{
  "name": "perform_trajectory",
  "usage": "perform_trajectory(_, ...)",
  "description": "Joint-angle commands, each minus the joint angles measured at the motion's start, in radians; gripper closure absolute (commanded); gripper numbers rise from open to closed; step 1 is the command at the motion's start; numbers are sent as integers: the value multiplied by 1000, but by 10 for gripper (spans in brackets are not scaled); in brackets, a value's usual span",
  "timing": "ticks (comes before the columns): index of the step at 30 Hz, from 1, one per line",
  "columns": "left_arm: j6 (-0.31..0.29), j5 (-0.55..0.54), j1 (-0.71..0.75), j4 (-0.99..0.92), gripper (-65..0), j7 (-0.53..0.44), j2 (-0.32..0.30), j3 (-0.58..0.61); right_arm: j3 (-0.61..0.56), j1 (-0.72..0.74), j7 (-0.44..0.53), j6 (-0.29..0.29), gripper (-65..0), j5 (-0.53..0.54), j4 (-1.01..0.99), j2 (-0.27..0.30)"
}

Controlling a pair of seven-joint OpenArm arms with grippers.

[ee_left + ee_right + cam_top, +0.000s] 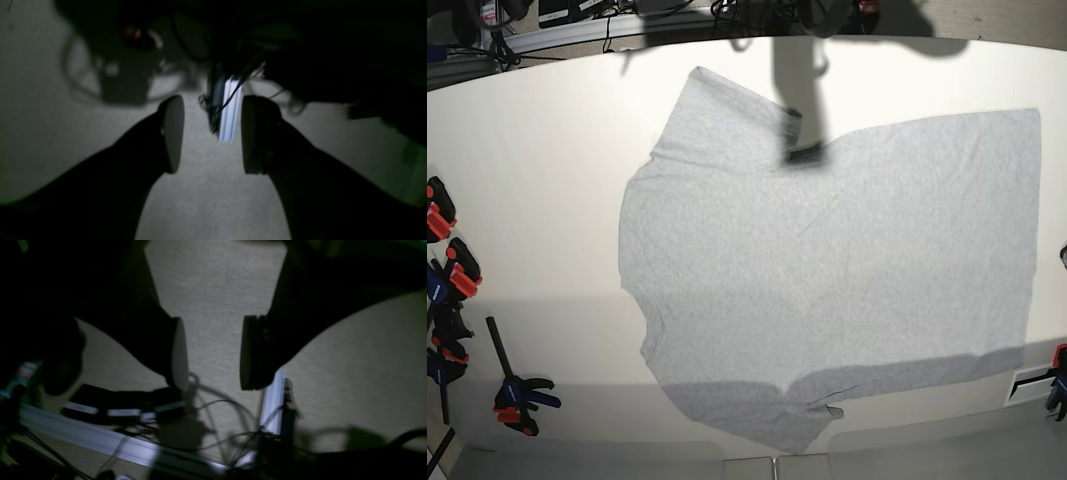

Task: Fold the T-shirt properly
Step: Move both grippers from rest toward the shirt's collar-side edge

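Note:
The light grey T-shirt (pixel 827 260) lies spread flat on the white table (pixel 537 180) in the base view, plain side up. Its neck points left, its hem is at the right, and its sleeves point to the far and near sides. No letters show. Neither arm shows in the base view; only a dark shadow falls on the shirt's far edge. My left gripper (pixel 213 136) is open and empty over a pale surface. My right gripper (pixel 213 353) is open and empty over a pale surface. No part of the shirt shows clearly in either wrist view.
Red and black clamps (pixel 447 260) lie along the table's left edge, and another (pixel 1057 385) at the right edge. An aluminium rail (pixel 100 440) with cables and black boxes (pixel 123 403) runs along the far edge. An aluminium profile (pixel 230 110) stands ahead of the left gripper.

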Motion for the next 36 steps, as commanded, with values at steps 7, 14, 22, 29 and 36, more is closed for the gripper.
perform_trajectory(7,-3,-58,184,246,-260,29,-2,0,0,-285,2,3,-246,212,338,113)
perform_trajectory(14,-3,-80,314,496,-260,98,-1,0,101,-499,-85,3,-246,269,647,179)
perform_trajectory(22,-3,-80,431,715,-260,105,-1,0,303,-644,-112,22,-246,269,915,179)
perform_trajectory(29,56,-80,450,855,-260,113,-4,0,443,-660,-177,179,-246,269,1088,179)
perform_trajectory(36,203,-54,449,954,-260,175,-6,-2,491,-660,-177,198,-246,269,1210,179)
